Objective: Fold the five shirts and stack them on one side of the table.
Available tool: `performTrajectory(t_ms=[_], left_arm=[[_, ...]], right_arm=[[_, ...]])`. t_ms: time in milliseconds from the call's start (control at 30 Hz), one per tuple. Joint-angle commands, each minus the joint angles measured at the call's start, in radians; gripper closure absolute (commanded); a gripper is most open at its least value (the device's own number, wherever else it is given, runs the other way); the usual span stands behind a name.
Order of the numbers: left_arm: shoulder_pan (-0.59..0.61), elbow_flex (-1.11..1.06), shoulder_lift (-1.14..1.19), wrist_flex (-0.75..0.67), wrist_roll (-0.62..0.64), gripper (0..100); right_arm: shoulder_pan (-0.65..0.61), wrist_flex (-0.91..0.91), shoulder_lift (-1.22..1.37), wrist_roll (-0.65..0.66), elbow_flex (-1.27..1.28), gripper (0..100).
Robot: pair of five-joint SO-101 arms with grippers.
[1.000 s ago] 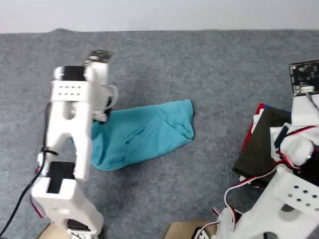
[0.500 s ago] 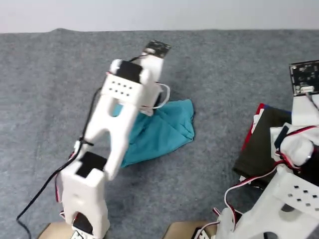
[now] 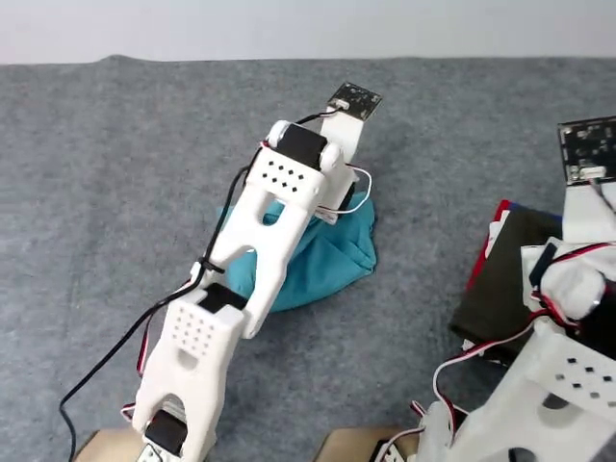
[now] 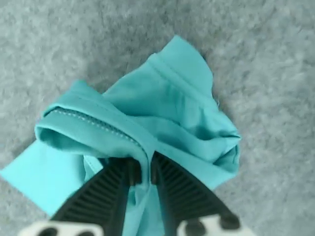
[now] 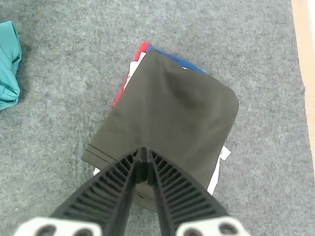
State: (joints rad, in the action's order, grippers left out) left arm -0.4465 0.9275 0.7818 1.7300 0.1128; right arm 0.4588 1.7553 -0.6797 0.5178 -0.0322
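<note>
– Two questions on that frame: what did your left gripper [image 4: 143, 165] have, and where was the teal shirt [image 4: 165, 110]?
– It was clamped on a fold of the teal shirt, with the hem pinched between the fingers. The shirt sat mid-table on the grey mat [image 3: 433, 144], bunched up and partly under your left arm [image 3: 274, 207].
– Why hold it by the fold?
– My read: you were carrying one edge across the body to double it over. A pinch at the hem keeps the layers together. It was a loose lump at that point, not a clean fold.
– Right side?
– The right gripper [image 5: 142, 156] had its fingers pressed together, with nothing between them that I could see. It hung over the near edge of the stack [image 3: 500, 289], well clear of the cloth. Probably parked there, out of your left arm's way.
– What held the finished ones?
– Just the stack, on your right arm's side. A dark shirt [image 5: 170, 110] lay on top, with red, blue and white edges poking out beneath. The teal one looked like the last to go on.
– Was the teal one touching the stack?
– No, it was well apart, with bare mat between.
</note>
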Motion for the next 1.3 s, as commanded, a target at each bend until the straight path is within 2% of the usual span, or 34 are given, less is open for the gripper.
performTrajectory(t_ms=[0, 267, 867, 933, 1100, 1267], left_arm=[[-0.026, 0.114, 0.025, 0.023, 0.008, 100], [-0.078, 0.159, 0.089, 0.018, 0.012, 100], [-0.083, 0.334, 0.219, -0.017, 0.041, 99], [-0.089, 0.332, 0.224, -0.014, 0.040, 97], [-0.107, 0.334, 0.198, 0.002, 0.043, 84], [-0.118, 0.326, 0.117, 0.025, 0.038, 83]], right_arm=[[-0.008, 0.033, -0.024, 0.002, -0.005, 98.9], [-0.008, 0.033, -0.030, 0.002, -0.005, 98.9], [-0.008, 0.035, -0.030, 0.002, -0.005, 98.9], [-0.008, 0.035, -0.030, 0.002, -0.005, 98.9], [-0.008, 0.035, -0.030, 0.002, -0.005, 98.9], [-0.008, 0.035, -0.030, 0.002, -0.005, 98.9]])
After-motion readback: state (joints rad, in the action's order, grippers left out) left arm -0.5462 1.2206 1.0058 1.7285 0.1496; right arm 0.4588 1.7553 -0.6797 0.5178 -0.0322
